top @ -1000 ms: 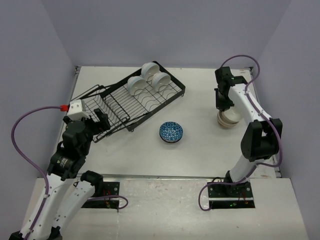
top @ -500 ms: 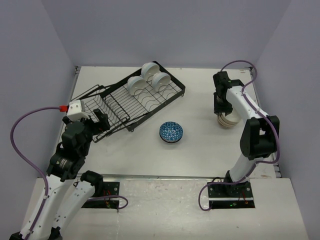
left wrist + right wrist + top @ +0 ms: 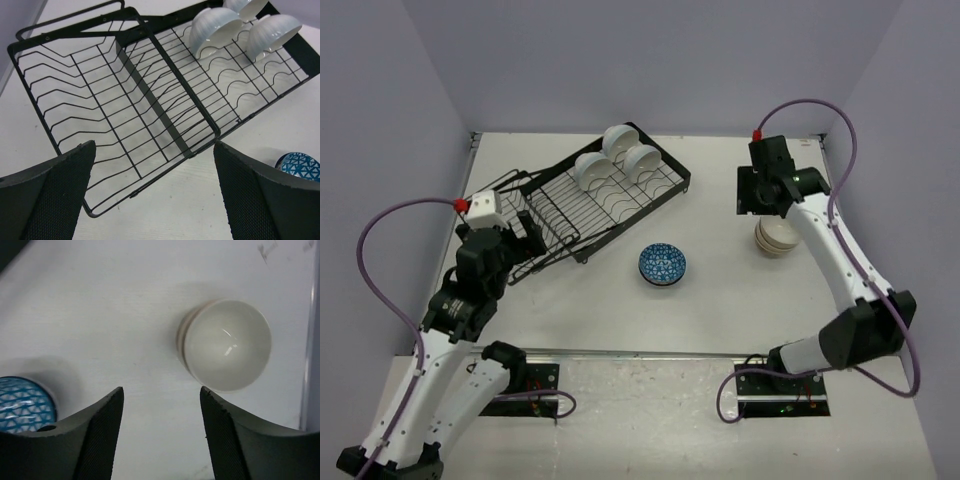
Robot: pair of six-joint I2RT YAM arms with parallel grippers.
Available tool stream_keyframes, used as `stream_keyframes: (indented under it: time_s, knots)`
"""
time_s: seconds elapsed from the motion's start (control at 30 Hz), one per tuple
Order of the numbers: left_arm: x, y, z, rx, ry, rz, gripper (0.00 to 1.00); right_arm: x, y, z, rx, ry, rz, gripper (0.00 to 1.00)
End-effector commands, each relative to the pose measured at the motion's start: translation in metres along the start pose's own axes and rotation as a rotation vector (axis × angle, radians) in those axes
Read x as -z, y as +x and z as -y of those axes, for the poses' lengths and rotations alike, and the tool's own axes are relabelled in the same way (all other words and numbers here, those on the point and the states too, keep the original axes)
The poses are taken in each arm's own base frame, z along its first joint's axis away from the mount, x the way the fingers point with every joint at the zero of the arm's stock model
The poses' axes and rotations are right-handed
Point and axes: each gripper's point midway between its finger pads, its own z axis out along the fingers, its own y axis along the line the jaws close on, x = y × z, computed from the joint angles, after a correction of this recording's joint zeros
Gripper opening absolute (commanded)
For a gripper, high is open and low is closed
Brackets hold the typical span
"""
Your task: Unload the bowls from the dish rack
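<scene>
Now your right hand point(image 3: 750, 190) has let go. A second ago it was down on the tan stack point(image 3: 773, 238) with its fingers pressed shut. It has since gone up and a little to the left, and its fingers are spread with nothing between them. The stack stays by itself on the counter point(image 3: 720, 310), on the right side. So that bowl looks done.

Your left hand point(image 3: 525, 240) has crept a bit closer to the rack point(image 3: 610, 200). It is spread as wide as it goes and holds nothing. It hangs over the near end of the rack, where there are no bowls.

Three white bowls point(image 3: 215, 30) are still in the far end of the rack, tipped on their sides and close together. I think those are the ones left to take out. The blue bowl point(image 3: 662, 264) is already out, sitting upright in the middle of the counter, just in front of the rack.

The bowls are round, smooth and shiny, and they look hard. The top of the stack is creamy inside, with a bright spot of light on it. The blue bowl has little white triangles inside. The rack is thin black wire, long and boxy, with wavy wires under the white bowls. The hand pads are black and bumpy. The counter is flat and white.
</scene>
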Motion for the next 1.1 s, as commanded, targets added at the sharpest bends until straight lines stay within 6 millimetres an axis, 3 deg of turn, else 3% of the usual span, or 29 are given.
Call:
stream_keyframes:
  time_s: [0.0, 0.03, 0.07, 0.1, 0.13, 0.17, 0.2, 0.23, 0.27, 0.3, 0.33, 0.37, 0.43, 0.47, 0.5, 0.53, 0.67, 0.7, 0.73, 0.8, 0.87, 1.07]
  knots:
    - [-0.021, -0.003, 0.031, -0.016, 0.073, -0.087, 1.00, 0.054, -0.029, -0.045, -0.015, -0.228, 0.249, 0.65]
    - [-0.025, -0.011, 0.041, -0.022, 0.087, -0.106, 1.00, 0.049, -0.014, -0.059, 0.006, -0.295, 0.230, 0.66]
    - [-0.041, 0.009, 0.057, -0.076, 0.095, -0.201, 1.00, 0.060, -0.016, -0.088, 0.017, -0.456, 0.269, 0.72]
    - [-0.048, 0.008, 0.062, -0.120, 0.046, -0.208, 1.00, 0.065, -0.013, -0.098, -0.004, -0.523, 0.278, 0.75]
    - [-0.046, -0.005, 0.073, -0.161, 0.022, -0.213, 1.00, 0.064, 0.004, -0.101, -0.013, -0.569, 0.271, 0.76]
    - [-0.041, 0.000, 0.094, -0.231, 0.034, -0.230, 1.00, 0.070, -0.001, -0.108, -0.032, -0.622, 0.327, 0.77]
    - [-0.058, 0.007, 0.098, -0.323, -0.065, -0.250, 1.00, 0.076, 0.002, -0.113, -0.063, -0.671, 0.338, 0.80]
    - [-0.055, -0.013, 0.112, -0.355, -0.082, -0.231, 1.00, 0.079, 0.008, -0.113, -0.081, -0.703, 0.378, 0.83]
    - [-0.070, -0.002, 0.123, -0.449, -0.137, -0.252, 1.00, 0.082, 0.012, -0.113, -0.106, -0.721, 0.387, 0.93]
    - [-0.074, -0.028, 0.138, -0.440, -0.138, -0.207, 1.00, 0.086, 0.014, -0.112, -0.116, -0.736, 0.408, 0.99]
    - [-0.082, -0.032, 0.139, -0.516, -0.172, -0.218, 1.00, 0.080, 0.025, -0.111, -0.122, -0.735, 0.400, 0.99]
    - [-0.104, -0.026, 0.138, -0.613, -0.272, -0.215, 1.00, 0.093, 0.022, -0.105, -0.142, -0.748, 0.459, 0.99]
    - [-0.124, -0.048, 0.147, -0.757, -0.327, -0.158, 1.00, 0.089, 0.028, -0.096, -0.165, -0.718, 0.496, 0.99]
    - [-0.143, -0.042, 0.151, -0.828, -0.362, -0.151, 1.00, 0.098, 0.028, -0.090, -0.177, -0.720, 0.536, 0.99]
    - [-0.159, -0.048, 0.166, -0.829, -0.324, -0.098, 1.00, 0.098, 0.028, -0.085, -0.191, -0.702, 0.558, 0.99]
    - [-0.173, -0.045, 0.167, -0.941, -0.293, -0.122, 1.00, 0.102, 0.030, -0.080, -0.197, -0.698, 0.582, 0.99]
    - [-0.214, -0.047, 0.200, -1.013, -0.091, -0.072, 1.00, 0.099, 0.033, -0.066, -0.199, -0.634, 0.614, 0.99]
    - [-0.224, -0.048, 0.194, -1.008, -0.084, -0.089, 1.00, 0.098, 0.034, -0.065, -0.201, -0.629, 0.614, 0.99]
    - [-0.239, -0.035, 0.191, -1.025, -0.081, -0.129, 1.00, 0.099, 0.033, -0.066, -0.198, -0.632, 0.617, 0.99]
    - [-0.253, -0.043, 0.178, -1.034, -0.120, -0.160, 1.00, 0.096, 0.033, -0.068, -0.192, -0.634, 0.604, 0.99]
    - [-0.275, -0.027, 0.165, -1.062, -0.125, -0.204, 1.00, 0.089, 0.035, -0.071, -0.184, -0.629, 0.578, 0.99]
    - [-0.305, 0.003, 0.136, -1.051, -0.154, -0.281, 1.00, 0.081, 0.035, -0.068, -0.188, -0.594, 0.571, 0.99]
